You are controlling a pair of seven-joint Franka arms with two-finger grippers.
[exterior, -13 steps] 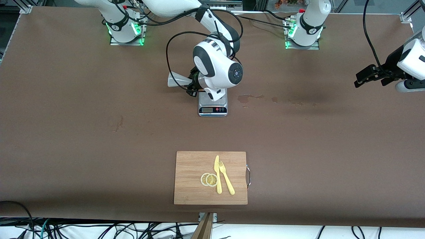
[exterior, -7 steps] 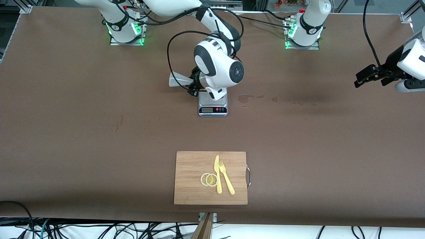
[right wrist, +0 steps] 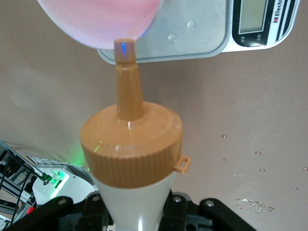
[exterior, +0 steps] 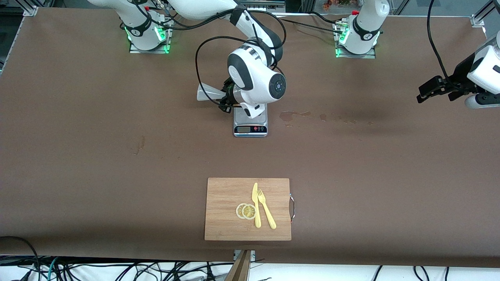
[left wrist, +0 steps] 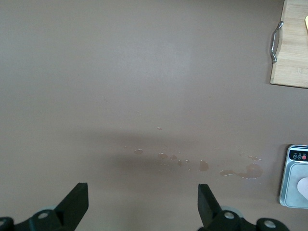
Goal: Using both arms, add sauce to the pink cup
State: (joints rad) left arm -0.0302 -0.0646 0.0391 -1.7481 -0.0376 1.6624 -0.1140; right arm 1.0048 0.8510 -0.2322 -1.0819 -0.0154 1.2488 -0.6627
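Observation:
My right gripper (exterior: 226, 102) is shut on the sauce bottle (exterior: 207, 93), held tipped on its side over the scale (exterior: 250, 127). In the right wrist view the fingers clamp the whitish body of the bottle (right wrist: 130, 144), and its orange nozzle points at the pink cup (right wrist: 98, 19), which stands on the scale's steel plate (right wrist: 192, 29). The nozzle tip is at the cup's rim. In the front view the right wrist hides the cup. My left gripper (exterior: 427, 91) is open and empty, waiting above the table at the left arm's end; its view shows it (left wrist: 143, 202) over bare table.
A wooden cutting board (exterior: 226, 210) with lemon slices (exterior: 246, 211), a yellow knife and a fork lies near the front edge. Wet sauce spots (exterior: 289, 115) mark the table beside the scale, toward the left arm's end. The scale (left wrist: 291, 183) and the board (left wrist: 291, 48) show in the left wrist view.
The right wrist and the bottle swayed slightly toward the left arm's end and back. The left arm has not moved.

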